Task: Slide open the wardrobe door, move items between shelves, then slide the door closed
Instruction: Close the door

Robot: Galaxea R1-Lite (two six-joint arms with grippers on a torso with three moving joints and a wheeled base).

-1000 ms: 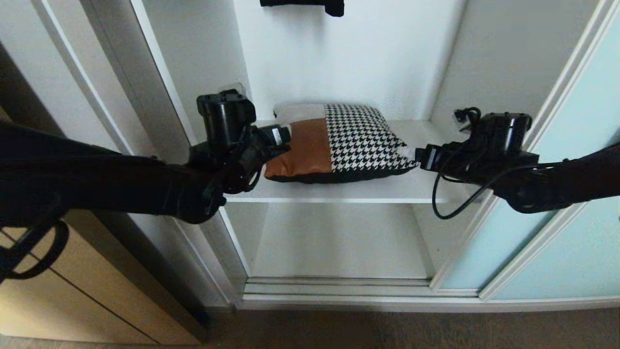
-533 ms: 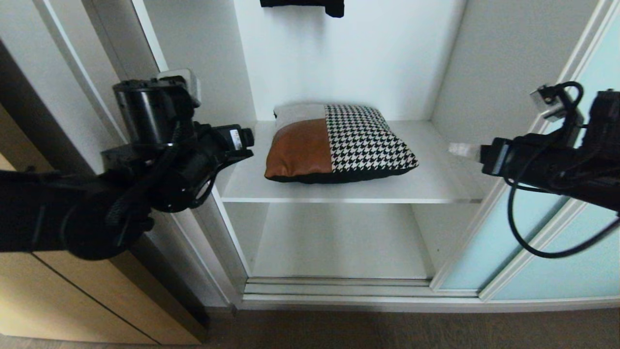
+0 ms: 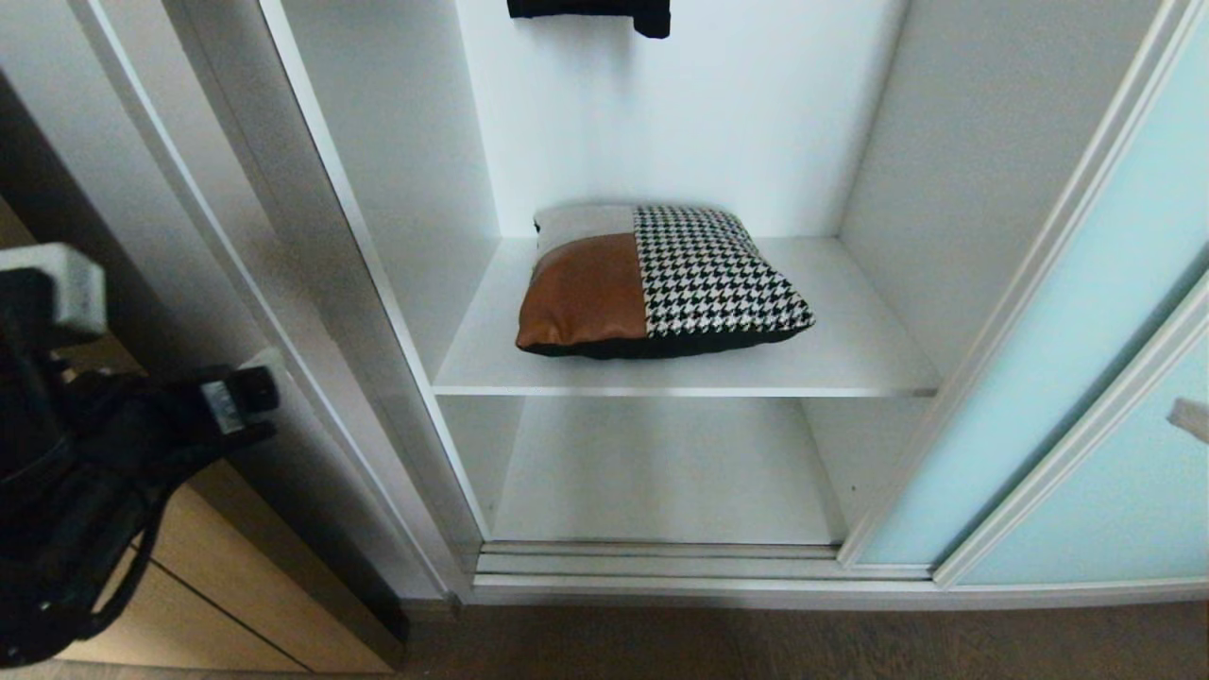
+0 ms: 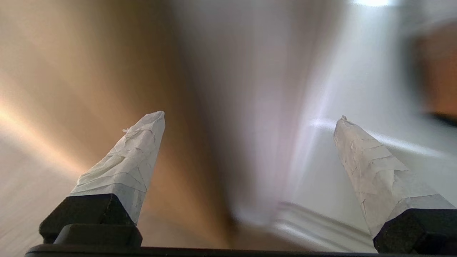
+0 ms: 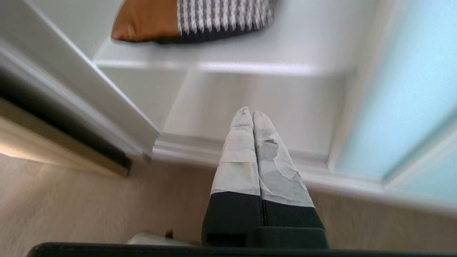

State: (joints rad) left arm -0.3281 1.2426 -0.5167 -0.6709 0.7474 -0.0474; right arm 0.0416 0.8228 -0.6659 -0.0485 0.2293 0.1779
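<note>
The patchwork cushion (image 3: pixel 652 283) of rust-brown, cream and houndstooth lies flat on the upper white shelf (image 3: pixel 850 364), touched by nothing. Below it is a bare lower shelf (image 3: pixel 661 472). The sliding wardrobe door (image 3: pixel 1086 378) stands slid to the right, leaving the compartment open. My left gripper (image 3: pixel 253 397) hangs outside the wardrobe at the lower left, open and empty (image 4: pixel 251 116). Only a taped tip of my right gripper (image 3: pixel 1190 420) shows at the right edge, in front of the door. In its own view the right gripper (image 5: pixel 250 114) is shut on nothing, pointing at the lower shelf (image 5: pixel 257 103) with the cushion (image 5: pixel 192 21) beyond.
A black garment (image 3: pixel 590 11) hangs at the top of the compartment. The wardrobe's silver bottom track (image 3: pixel 661 557) runs along the floor (image 3: pixel 756 642). A light wooden panel (image 3: pixel 236 604) stands left of the wardrobe's left frame (image 3: pixel 312 264).
Both arms drew back from the cushion and out of the wardrobe, the left down to the lower left, the right off to the right. The right gripper shut. The cushion stayed put.
</note>
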